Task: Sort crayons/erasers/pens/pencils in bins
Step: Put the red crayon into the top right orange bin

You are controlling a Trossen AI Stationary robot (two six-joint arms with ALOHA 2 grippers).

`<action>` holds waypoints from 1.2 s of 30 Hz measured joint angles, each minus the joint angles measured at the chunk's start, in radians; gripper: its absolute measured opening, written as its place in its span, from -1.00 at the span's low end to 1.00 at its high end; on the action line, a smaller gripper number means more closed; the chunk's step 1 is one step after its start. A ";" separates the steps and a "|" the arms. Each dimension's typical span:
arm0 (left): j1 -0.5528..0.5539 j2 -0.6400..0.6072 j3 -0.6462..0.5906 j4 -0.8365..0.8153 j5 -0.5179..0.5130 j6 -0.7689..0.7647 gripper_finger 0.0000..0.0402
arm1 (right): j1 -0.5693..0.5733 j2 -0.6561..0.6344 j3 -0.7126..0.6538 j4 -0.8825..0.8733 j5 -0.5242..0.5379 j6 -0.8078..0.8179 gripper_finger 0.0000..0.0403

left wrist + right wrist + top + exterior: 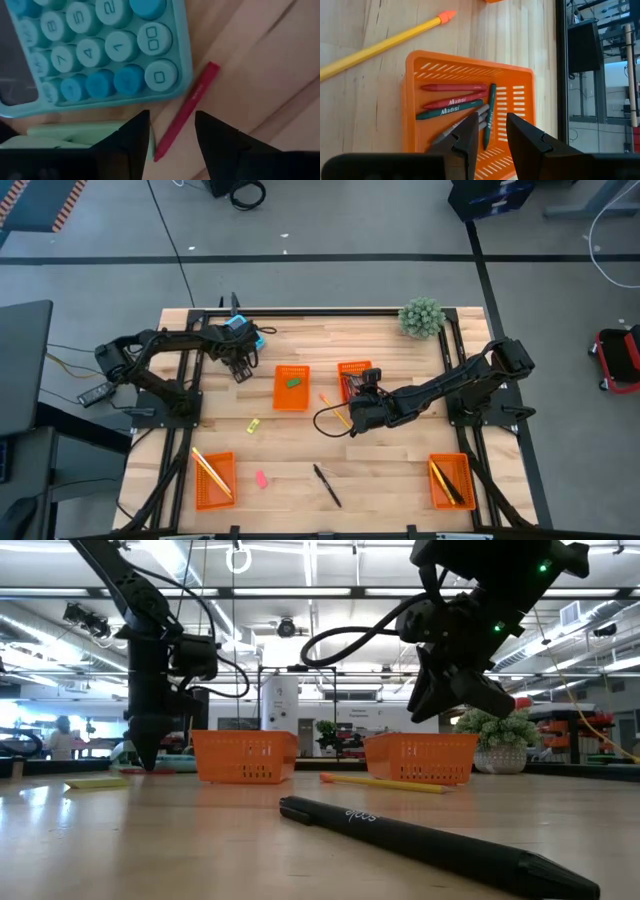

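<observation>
From above, the left claw (240,370) sits at the far left of the tabletop (300,470), beside a blue calculator (243,328). Only the left wrist view shows what lies under it: a red crayon (186,111) flat on the wood just beside the calculator's keys, its near end between the 2 spread fingers (131,134), which stand apart on either side without touching it.

The right claw (352,420) hangs over the middle, near the bin (352,378) of crayons. Its wrist view looks down into that bin (519,95), where red and green crayons (451,101) lie, with a yellow pencil (380,46) on the wood beside it; the fingers are parted around nothing.

The high view alone takes in all 4 bins: one holds a green eraser (293,382), the 2 near ones hold long sticks, probably pencils and pens. A black pen (326,484), a pink eraser (262,478) and a yellow eraser (252,424) lie loose.
</observation>
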 joint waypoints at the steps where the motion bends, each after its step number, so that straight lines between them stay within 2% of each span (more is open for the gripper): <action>1: 0.001 0.000 -0.002 0.004 0.012 0.000 -0.15 | 0.000 0.000 0.000 0.000 0.000 0.000 -0.47; 4: 0.001 0.000 -0.014 0.012 0.047 0.009 -0.14 | 0.000 0.000 0.000 0.000 0.000 0.000 -0.47; 15: 0.016 -0.002 -0.031 0.038 0.058 0.000 -0.18 | 0.000 0.000 0.000 0.000 0.000 -0.001 -0.47; 20: 0.016 -0.001 -0.031 0.039 0.061 0.002 -0.33 | 0.000 0.000 0.000 0.000 0.000 -0.008 -0.47; 24: -0.002 0.000 -0.032 0.031 0.072 -0.017 -0.55 | 0.000 0.000 0.000 0.000 0.000 -0.008 -0.47; 30: -0.065 -0.001 -0.031 0.029 0.137 -0.153 -0.86 | 0.000 0.000 0.000 0.000 0.000 -0.002 -0.47; 33: -0.100 -0.001 -0.031 0.031 0.160 -0.200 -0.87 | 0.000 0.000 0.000 -0.001 0.000 0.004 -0.47; 36: -0.125 0.000 -0.031 0.033 0.161 -0.207 -0.76 | 0.000 0.000 0.000 -0.007 -0.011 0.006 -0.47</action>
